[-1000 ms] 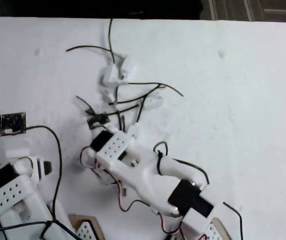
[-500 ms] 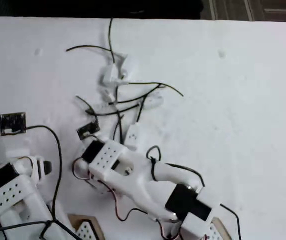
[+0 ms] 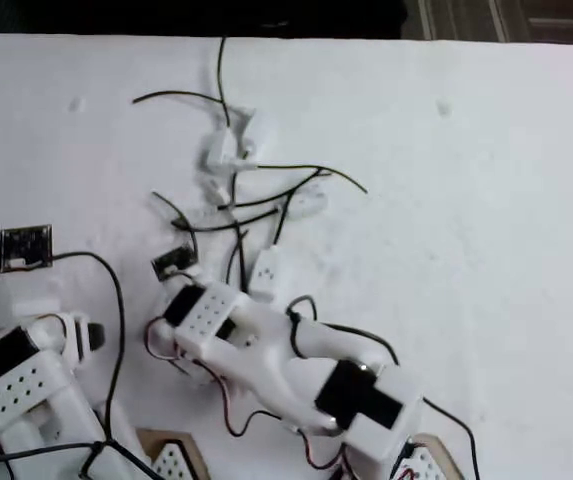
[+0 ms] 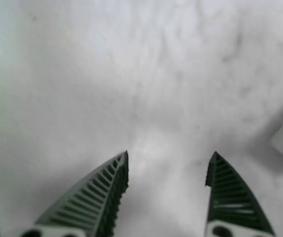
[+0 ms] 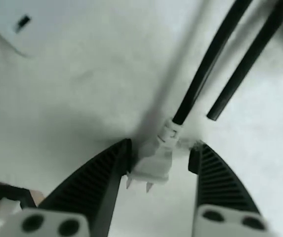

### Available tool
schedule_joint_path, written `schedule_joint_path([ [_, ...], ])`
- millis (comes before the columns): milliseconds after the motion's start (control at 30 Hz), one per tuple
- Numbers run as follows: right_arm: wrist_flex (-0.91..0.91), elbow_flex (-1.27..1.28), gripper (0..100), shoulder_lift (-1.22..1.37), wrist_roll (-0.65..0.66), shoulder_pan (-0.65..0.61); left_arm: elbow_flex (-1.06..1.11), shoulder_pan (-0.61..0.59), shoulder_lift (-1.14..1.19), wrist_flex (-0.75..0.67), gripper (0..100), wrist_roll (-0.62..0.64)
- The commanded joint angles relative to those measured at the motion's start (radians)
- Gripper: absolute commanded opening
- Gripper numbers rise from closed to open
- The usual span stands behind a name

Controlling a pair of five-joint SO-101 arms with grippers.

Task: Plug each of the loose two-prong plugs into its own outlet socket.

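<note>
Two arms on the white table (image 3: 486,200), and I'm placing everything off the white block (image 3: 266,268), which looks to me like one of the sockets.

The right arm (image 3: 266,345) reaches in so its wrist ends up just beside the block, on the side facing the left arm (image 3: 26,385). The left arm sits well apart from the block, near the table's front corner. The cable tangle (image 3: 256,190), with the other white pieces in it, lies past the block, on the side away from both arms.

The right gripper (image 5: 162,143) has its fingers apart, with a plug (image 5: 153,160) between them. One finger is pressed against the plug body and the other stands clear of it, so I wouldn't call that clamped.

Here's the bit your next move hangs on. The plug's long axis runs along the gripper's own line, with the two prongs pointing back toward the wrist. Its cable (image 5: 205,69) trails out ahead, away from the wrist. So the prongs face away from anything out in front of the fingers. My guess is you'll need to grip and swing the plug before it can go into the block.

The left gripper (image 4: 170,153) is spread wide over bare table with nothing in it. The right arm is clearly the nearer one for this job.
</note>
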Motion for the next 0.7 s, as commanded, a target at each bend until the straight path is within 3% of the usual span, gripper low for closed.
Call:
schedule_joint_path([
  [0, -0.007, -0.023, 19.0, 0.025, 0.0, -0.007, -0.005, -0.008, -0.019, -0.029, 26, 0.002],
  [100, -0.002, -0.02, 15.5, 0.031, 0.0, -0.004, -0.005, -0.008, -0.019, -0.029, 26, 0.002],
  [200, 0.019, -0.023, 1.8, 0.03, 0.002, -0.002, -0.005, -0.008, -0.019, -0.029, 26, 0.002],
  [333, 0.077, -0.023, 1.7, -0.012, 0.006, 0.01, -0.003, -0.008, -0.019, -0.028, 26, 0.002],
  [667, 0.205, -0.017, 1.7, -0.384, 0.195, 0.145, -0.003, -0.008, -0.019, -0.028, 26, 0.002],
])
